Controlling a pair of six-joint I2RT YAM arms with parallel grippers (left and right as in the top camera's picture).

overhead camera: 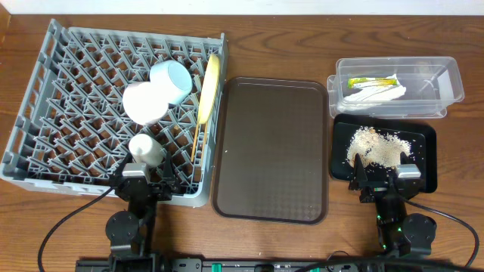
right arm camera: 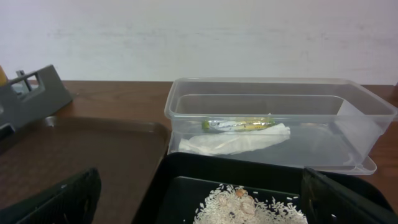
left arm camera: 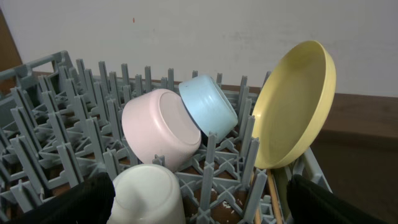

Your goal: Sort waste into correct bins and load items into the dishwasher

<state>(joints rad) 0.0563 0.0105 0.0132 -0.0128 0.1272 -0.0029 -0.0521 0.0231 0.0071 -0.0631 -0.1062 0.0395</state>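
The table point(overhead camera: 287, 38) is brown wood with visible grain and a soft sheen; the dish rack point(overhead camera: 68, 98) at upper left is matt grey moulded plastic, and the pale yellow plate point(left arm camera: 295, 106), white bowl point(left arm camera: 158, 127) and light blue bowl point(left arm camera: 208, 106) in it look smooth and satin, the chopsticks point(overhead camera: 197, 147) bare pale wood. The dark brown tray point(overhead camera: 271, 151) at centre has a finely pebbled, matt face. At right, the clear tub point(right arm camera: 261, 81) is glossy see-through plastic, the snack wrapper point(right arm camera: 239, 124) shiny, the white paper point(right arm camera: 230, 144) creased and matt, the black tray point(overhead camera: 423, 151) smooth and faintly glossy, the food scraps point(overhead camera: 374, 147) dry and grainy.
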